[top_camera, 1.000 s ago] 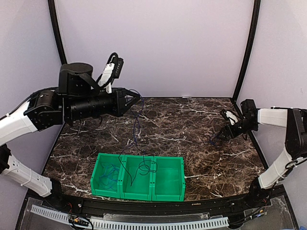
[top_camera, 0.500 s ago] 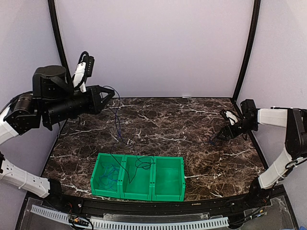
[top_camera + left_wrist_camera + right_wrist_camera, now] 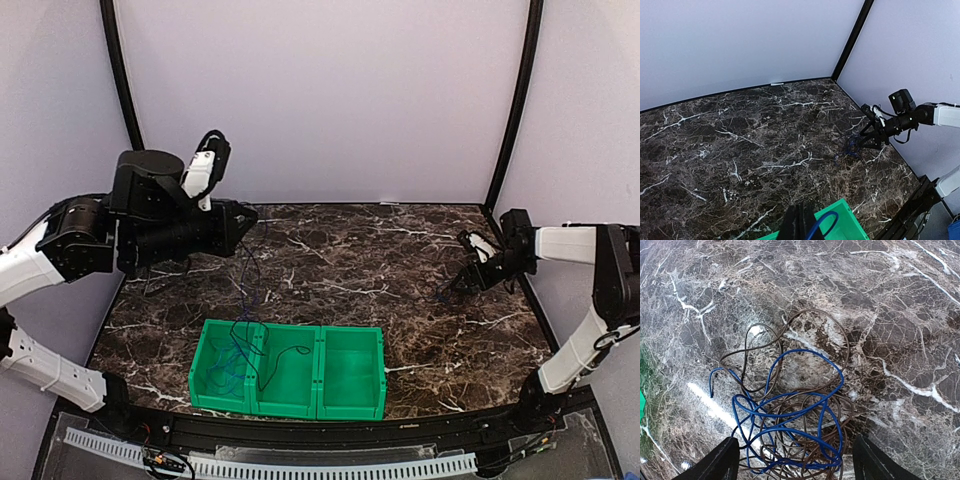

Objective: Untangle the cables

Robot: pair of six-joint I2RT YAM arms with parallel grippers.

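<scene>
My left gripper (image 3: 249, 222) hovers high over the table's left side, shut on a thin blue cable (image 3: 245, 285) that hangs down into the green bin (image 3: 352, 331). In the left wrist view the shut fingers (image 3: 799, 210) pinch a blue loop (image 3: 826, 220). More blue cable (image 3: 228, 365) lies in the bin's left compartment and a black cable (image 3: 291, 352) in the middle one. At the right, my right gripper (image 3: 462, 284) stands open, low over a tangle of blue and brown cables (image 3: 795, 415), its fingertips (image 3: 720, 462) straddling the tangle.
The bin's right compartment (image 3: 352, 375) holds nothing. The marble table (image 3: 390, 260) is bounded by lilac walls at the back and sides, with black corner posts (image 3: 510, 110). The right arm (image 3: 905, 117) and the tangle (image 3: 854, 146) show far off in the left wrist view.
The left arm swung left with the cable, then came back a little right and lower. The hanging cable and the black loop in the bin shifted left. The right arm stayed still.
</scene>
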